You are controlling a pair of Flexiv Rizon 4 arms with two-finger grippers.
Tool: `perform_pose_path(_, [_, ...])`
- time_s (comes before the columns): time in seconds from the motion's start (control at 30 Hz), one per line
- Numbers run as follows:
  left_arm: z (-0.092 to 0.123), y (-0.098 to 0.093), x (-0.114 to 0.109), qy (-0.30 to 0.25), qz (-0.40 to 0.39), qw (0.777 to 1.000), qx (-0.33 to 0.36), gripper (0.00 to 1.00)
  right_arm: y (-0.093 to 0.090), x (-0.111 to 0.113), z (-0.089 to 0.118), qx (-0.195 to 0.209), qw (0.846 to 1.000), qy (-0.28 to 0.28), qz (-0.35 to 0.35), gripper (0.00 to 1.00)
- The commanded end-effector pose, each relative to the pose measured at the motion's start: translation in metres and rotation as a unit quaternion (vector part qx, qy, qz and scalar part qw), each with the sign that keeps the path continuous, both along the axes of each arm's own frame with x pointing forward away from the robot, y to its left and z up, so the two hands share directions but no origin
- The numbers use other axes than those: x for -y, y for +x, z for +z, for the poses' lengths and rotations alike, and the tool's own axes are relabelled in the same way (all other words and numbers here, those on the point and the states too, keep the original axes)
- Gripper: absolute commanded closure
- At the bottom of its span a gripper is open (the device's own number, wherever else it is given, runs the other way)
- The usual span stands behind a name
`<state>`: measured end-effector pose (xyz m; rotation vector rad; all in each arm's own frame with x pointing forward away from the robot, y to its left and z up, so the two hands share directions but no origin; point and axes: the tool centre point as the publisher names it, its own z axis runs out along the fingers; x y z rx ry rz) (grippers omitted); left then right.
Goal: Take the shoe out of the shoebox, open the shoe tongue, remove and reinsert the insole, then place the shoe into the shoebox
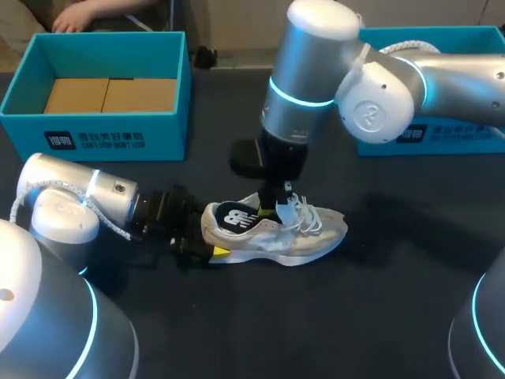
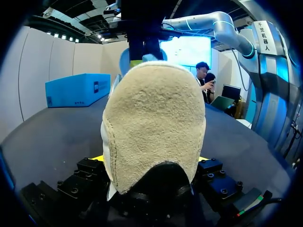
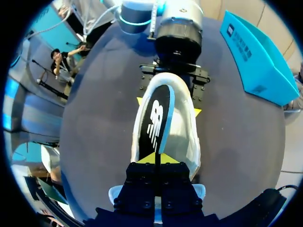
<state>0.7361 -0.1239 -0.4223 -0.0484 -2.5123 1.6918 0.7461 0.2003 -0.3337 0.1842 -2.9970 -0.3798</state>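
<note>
Head view, task object: shoe [image 1: 276, 233] rests on the table [image 1: 379, 300] in the lower middle of the frame, toe to the right, well apart from the shoebox [image 1: 102, 138] at upper left.
Left gripper [image 1: 209, 234]: fingers pressed against the heel from both sides, clamping the shoe.
Right gripper [image 3: 156, 158]: stands over the shoe opening. Its yellow tips nearly meet and appear to pinch the edge of the insole [image 3: 154, 118] near its middle.
Insole position: black, white logo up, lying tilted in the heel opening. How much of it is seated cannot be told.
Step in hand (judged): insole removal or reinsertion; the frames do not settle which.
Risk 1: insole slips from the pinch. Cause: a thin, flexible edge held by the tips only.
Risk 2: shoe twists or lifts out of the heel clamp. Cause: upward or sideways pull by the right arm against a soft, rounded heel.
Risk 3: insole folds or jams toward the toe. Cause: pushing it while it lies tilted against the shoe wall.
Risk 4: laces [image 1: 304, 215] snag on the right fingers. Cause: loose loops just beside the tips.
Risk 5: later placement in the wrong container. Cause: second teal box [image 1: 442, 134] at upper right resembles the shoebox.
</note>
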Motion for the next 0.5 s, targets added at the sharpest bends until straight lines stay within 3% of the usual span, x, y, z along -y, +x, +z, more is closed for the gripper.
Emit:
perform_pose_path(0.03, [-0.001,0.0,0.0,0.002,-0.001,1.0,-0.001,1.0,0.0,0.004,0.009,-0.001,1.0,0.008,0.015,1.0])
perform_pose_path(0.5, [-0.001,0.0,0.0,0.002,-0.001,1.0,-0.001,1.0,0.007,-0.024,0.028,-0.012,0.993,0.038,0.109,1.0])
